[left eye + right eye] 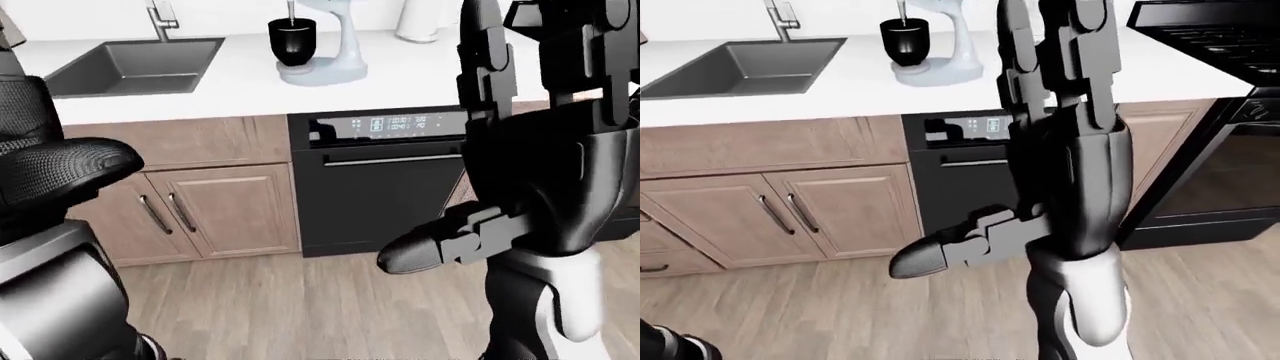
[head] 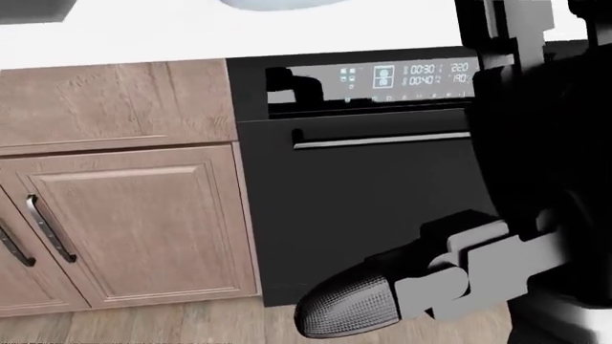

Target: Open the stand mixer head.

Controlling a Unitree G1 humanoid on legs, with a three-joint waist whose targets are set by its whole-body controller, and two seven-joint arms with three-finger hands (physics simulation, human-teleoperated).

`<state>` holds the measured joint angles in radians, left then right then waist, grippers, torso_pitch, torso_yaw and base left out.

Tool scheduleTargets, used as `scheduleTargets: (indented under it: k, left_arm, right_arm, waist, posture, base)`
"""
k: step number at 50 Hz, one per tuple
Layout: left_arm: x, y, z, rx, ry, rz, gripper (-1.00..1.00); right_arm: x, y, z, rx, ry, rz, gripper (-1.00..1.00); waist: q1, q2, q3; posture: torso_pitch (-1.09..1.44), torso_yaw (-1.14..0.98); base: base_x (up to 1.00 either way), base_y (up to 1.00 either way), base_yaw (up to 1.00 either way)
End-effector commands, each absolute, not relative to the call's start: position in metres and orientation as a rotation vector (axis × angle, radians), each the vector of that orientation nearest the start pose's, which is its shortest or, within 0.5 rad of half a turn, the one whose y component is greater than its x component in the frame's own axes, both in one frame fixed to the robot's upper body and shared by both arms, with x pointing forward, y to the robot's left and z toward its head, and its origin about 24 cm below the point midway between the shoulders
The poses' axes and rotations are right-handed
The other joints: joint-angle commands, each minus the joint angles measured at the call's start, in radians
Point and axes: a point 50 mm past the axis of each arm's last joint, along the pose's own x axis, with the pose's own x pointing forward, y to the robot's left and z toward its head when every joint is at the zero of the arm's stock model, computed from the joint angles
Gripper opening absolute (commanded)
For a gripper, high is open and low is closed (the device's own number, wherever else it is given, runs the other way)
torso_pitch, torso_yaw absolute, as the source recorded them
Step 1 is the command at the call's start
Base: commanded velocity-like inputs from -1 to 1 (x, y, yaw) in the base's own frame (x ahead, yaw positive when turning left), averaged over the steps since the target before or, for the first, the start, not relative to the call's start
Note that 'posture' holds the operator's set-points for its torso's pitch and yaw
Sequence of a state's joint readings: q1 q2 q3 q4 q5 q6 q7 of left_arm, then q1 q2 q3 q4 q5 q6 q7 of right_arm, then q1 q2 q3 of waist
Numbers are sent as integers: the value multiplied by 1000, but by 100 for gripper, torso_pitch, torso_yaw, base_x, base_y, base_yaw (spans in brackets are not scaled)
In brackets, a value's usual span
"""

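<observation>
The stand mixer is pale, with a black bowl under it. It stands on the white counter at the top of the left-eye view, and its head is cut off by the frame edge. My right hand is raised between me and the counter, well short of the mixer. Its fingers point straight up and the thumb sticks out to the left; it is open and holds nothing. A large part of my left hand shows, at the left edge of the left-eye view.
A black dishwasher with a lit display sits under the counter below the mixer. Wooden cabinets are left of it, below a sink with a faucet. A black stove and oven stand at the right. The floor is wood.
</observation>
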<state>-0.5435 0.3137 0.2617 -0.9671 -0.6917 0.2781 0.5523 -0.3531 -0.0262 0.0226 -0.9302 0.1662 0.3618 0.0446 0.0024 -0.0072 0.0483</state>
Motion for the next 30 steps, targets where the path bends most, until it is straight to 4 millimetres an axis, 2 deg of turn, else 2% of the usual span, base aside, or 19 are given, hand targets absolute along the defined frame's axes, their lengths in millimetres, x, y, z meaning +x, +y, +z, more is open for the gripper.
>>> scheduleTargets:
  k: [1,3,4,5,9,11,12,13,15,17,20,21,22,24,25,26,28,29,30]
  left_arm:
    - [173,179,319,-472,-1080,11,100]
    - [173,179,319,-473,-1081,10,100]
    - [173,179,319,-473,-1082,12,100]
    - [173,179,319,-473,-1081,13,100]
    - [172,180,319,-472,-1082,13,100]
    - [173,180,319,-472,-1082,14,100]
    - [173,180,319,-472,-1083,14,100]
    - [172,179,319,-472,-1082,13,100]
    - [173,179,319,-471,-1081,15,100]
    - [173,180,319,-472,-1082,15,100]
    - [173,180,319,-471,-1082,15,100]
    - [173,180,319,-472,-1081,16,100]
    - [173,180,319,-470,-1082,17,100]
    - [173,180,319,-470,-1082,18,100]
    - [173,180,319,-470,-1082,17,100]
    - [173,180,319,-470,-1083,17,100]
    - [173,180,319,-470,-1083,17,100]
    - [173,180,319,-470,-1083,17,100]
    - [173,180,319,-469,-1083,17,100]
  right_arm:
    - [191,-120,274,112,-911,291,100]
    - [190,-120,274,110,-918,294,100]
    - [190,-119,274,103,-920,291,100]
    - [190,-119,274,102,-918,290,100]
    - [191,-119,273,101,-912,289,100]
    - [189,-118,274,108,-914,307,100]
    - [189,-118,274,107,-917,309,100]
    - [190,-118,273,93,-914,297,100]
    - [191,-119,273,90,-907,288,100]
    - [192,-119,273,90,-906,286,100]
    - [190,-118,273,108,-914,307,100]
    - [190,-118,273,100,-915,300,100]
    - [191,-118,273,97,-917,293,100]
    - [193,-119,272,86,-903,279,100]
    - [193,-119,272,83,-904,279,100]
    - [193,-119,272,88,-905,279,100]
    - [191,-119,272,108,-903,293,100]
    - [190,-119,273,110,-914,300,100]
    - [191,-119,273,106,-910,298,100]
  waist:
    - [7,-13,-9]
    - [3,-10,-37]
    - [0,1,50]
    - [-6,-6,60]
    - [-21,-8,-1]
    - [-22,24,-9]
    - [-31,74,29]
    - [-22,56,69]
    - [-27,57,57]
    - [-22,54,11]
    - [-2,12,-17]
    - [2,-8,46]
    - [9,-20,73]
    - [18,-55,63]
    - [23,-67,-13]
    - [20,-37,-19]
    - [16,-43,4]
    - [9,-36,-29]
    - [3,-16,42]
  posture:
    - [0,0]
    - [0,0]
    - [0,0]
    - [0,0]
    - [0,0]
    - [0,0]
    - [0,0]
    - [0,0]
    - [0,0]
    - [0,0]
    - [0,0]
    - [0,0]
    - [0,0]
    - [0,0]
    - [0,0]
    - [0,0]
    - [0,0]
    - [0,0]
    - [0,0]
  base:
    - [0,0,0]
    - [50,0,0]
    - [100,0,0]
    - [100,0,0]
    - [16,0,0]
    - [31,0,0]
    - [100,0,0]
    - [100,0,0]
    - [16,0,0]
    - [0,0,0]
    - [22,0,0]
    - [100,0,0]
    - [100,0,0]
    - [38,0,0]
    - [0,0,0]
    - [0,0,0]
    - [0,0,0]
    - [83,0,0]
    - [100,0,0]
